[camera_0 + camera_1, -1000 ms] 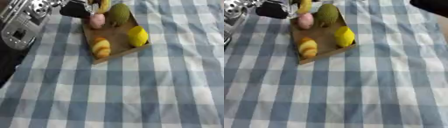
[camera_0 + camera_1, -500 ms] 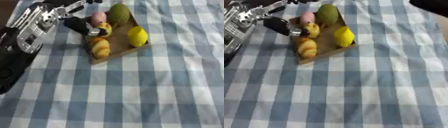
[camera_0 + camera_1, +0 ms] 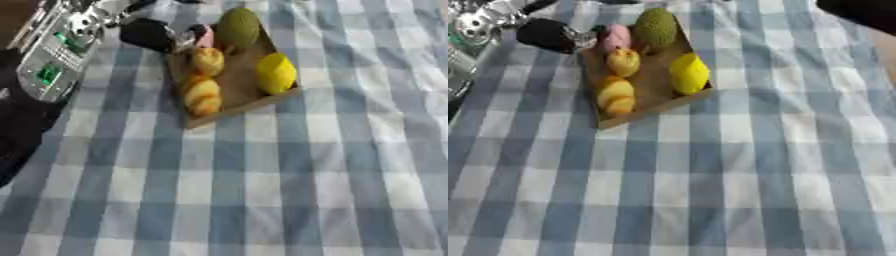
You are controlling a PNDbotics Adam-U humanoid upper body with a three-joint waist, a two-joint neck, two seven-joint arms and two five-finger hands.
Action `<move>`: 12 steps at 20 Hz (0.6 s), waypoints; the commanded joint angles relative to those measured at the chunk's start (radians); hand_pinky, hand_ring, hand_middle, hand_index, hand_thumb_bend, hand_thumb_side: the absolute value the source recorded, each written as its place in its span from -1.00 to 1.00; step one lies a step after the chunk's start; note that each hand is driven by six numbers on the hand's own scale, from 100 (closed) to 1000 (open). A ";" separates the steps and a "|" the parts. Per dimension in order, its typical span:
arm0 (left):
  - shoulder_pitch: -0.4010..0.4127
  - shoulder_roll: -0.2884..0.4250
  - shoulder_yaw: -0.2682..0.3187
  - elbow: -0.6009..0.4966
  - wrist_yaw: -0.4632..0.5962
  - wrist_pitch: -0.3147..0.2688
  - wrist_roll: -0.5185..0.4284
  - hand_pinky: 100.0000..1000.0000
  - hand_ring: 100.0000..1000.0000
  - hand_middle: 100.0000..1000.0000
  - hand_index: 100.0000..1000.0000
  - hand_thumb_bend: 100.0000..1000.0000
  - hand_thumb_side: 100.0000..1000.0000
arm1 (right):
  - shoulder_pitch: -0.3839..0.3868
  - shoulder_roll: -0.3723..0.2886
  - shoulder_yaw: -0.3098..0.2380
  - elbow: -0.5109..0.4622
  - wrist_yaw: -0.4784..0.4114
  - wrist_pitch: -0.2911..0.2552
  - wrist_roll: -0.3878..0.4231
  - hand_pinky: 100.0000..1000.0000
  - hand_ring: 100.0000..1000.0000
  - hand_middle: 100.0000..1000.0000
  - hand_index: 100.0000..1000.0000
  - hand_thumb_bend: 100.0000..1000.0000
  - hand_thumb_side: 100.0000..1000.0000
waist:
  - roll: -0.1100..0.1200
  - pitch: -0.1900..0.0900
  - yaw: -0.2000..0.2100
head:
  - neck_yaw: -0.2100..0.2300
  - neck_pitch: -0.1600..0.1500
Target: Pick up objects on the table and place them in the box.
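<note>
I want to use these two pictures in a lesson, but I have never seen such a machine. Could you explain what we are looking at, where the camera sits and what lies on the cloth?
Both pictures come from two camera eyes in a humanoid robot's head, looking down at a blue-checked tablecloth. The silver and black shape at upper left is its left arm; the left hand is by the corner of a shallow brown box. The hand holds nothing. In the box lie a yellow lemon, a green fruit, a pink item and two orange-yellow pieces. Part of the right hand is seen at the upper right edge of one picture.
</note>
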 commanded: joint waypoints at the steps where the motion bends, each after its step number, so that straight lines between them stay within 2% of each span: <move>1: 0.051 0.082 0.099 -0.215 0.115 0.068 0.147 0.59 0.55 0.43 0.57 -0.56 -0.05 | 0.000 -0.033 -0.020 -0.014 -0.003 0.001 -0.007 0.30 0.34 0.51 0.58 -1.00 0.24 | -0.004 -0.035 0.008 | -0.013 0.008; 3: 0.139 0.134 0.150 -0.346 0.192 0.098 0.264 0.59 0.55 0.44 0.57 -0.57 -0.09 | 0.010 -0.042 -0.027 -0.014 -0.001 0.001 -0.014 0.30 0.34 0.51 0.58 -1.00 0.24 | -0.006 -0.037 0.020 | -0.021 0.013; 4: 0.185 0.161 0.172 -0.379 0.230 0.094 0.324 0.59 0.55 0.43 0.57 -0.57 -0.09 | 0.015 -0.046 -0.031 -0.014 -0.001 0.000 -0.018 0.30 0.34 0.51 0.58 -1.00 0.23 | -0.007 -0.038 0.025 | -0.025 0.015; 8: 0.381 0.254 0.253 -0.408 0.359 0.020 0.522 0.57 0.54 0.42 0.55 -0.58 -0.10 | 0.033 -0.067 -0.057 -0.014 0.004 -0.002 -0.041 0.31 0.35 0.51 0.59 -1.00 0.19 | -0.015 -0.044 0.044 | -0.031 0.034; 12: 0.551 0.280 0.316 -0.410 0.435 0.005 0.606 0.55 0.52 0.40 0.54 -0.59 -0.05 | 0.052 -0.088 -0.078 -0.014 0.006 0.003 -0.058 0.32 0.35 0.51 0.59 -1.00 0.16 | -0.027 -0.055 0.053 | -0.035 0.044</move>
